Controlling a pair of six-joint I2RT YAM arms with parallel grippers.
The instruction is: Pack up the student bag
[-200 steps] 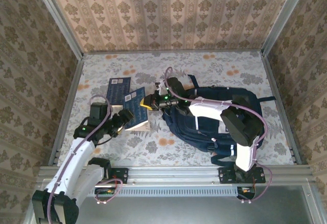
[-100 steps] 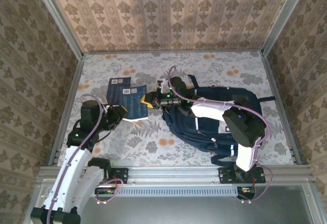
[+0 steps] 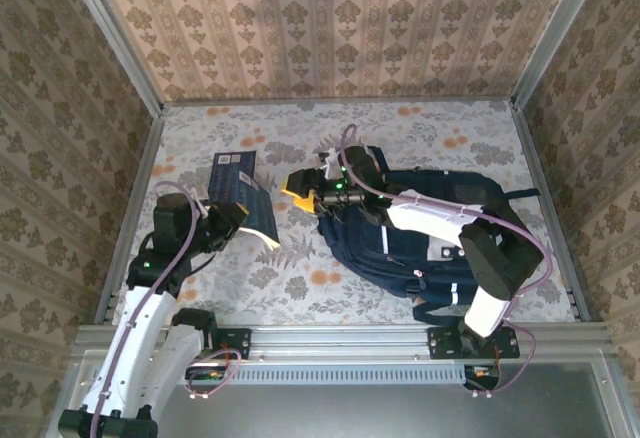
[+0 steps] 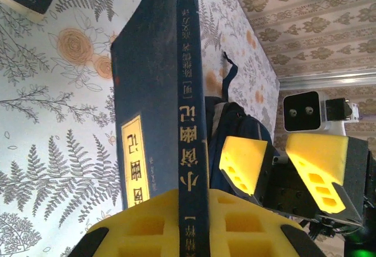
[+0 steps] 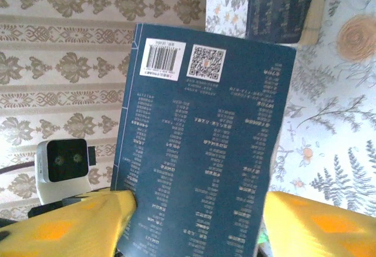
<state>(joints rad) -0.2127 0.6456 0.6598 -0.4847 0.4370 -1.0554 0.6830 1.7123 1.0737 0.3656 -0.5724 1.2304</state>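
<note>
- Navy fabric bag (image 3: pixel 350 243) lies flat on the right half of the tabletop (image 3: pixel 400 138), top end toward the centre, with the right arm (image 3: pixel 430 213) stretched over it.
- Handling (judgement): soft and floppy, by far the bulkiest item. One pinch would probably lift a fold of cloth, not the bag. The mouth will likely sag shut unless a rim is held up. Not fragile, and the weave should grip well.
- Best hold (judgement): the rim beside the zip, or the strap loop (image 4: pixel 228 78) sticking up at the top end. Shoulder straps would only drag it. Can't tell whether the mouth is open.
- Book (image 4: pixel 158 93): thin, stiff, probably light. The smooth cover could slip, so it wants a firm pinch near the spine.
- Left fingers (image 4: pixel 141 227) are clamped on the book's lower end, spine facing the wrist camera. The book stands on edge, aimed toward the bag. Can't tell if it touches the tabletop.
- Right fingers (image 4: pixel 244 163) are spread wide and hold nothing. They sit at the bag's top end, facing the left ones. From the right wrist the book's back cover shows between them, but the left wrist view puts them apart from it.
- Left arm (image 3: pixel 150 278): elbow folded, reaching up toward centre-left.
- Right arm: wrist turned leftward over the bag.
- Second book (image 3: pixel 230 170) lies flat on the tabletop, just behind the held one.
</note>
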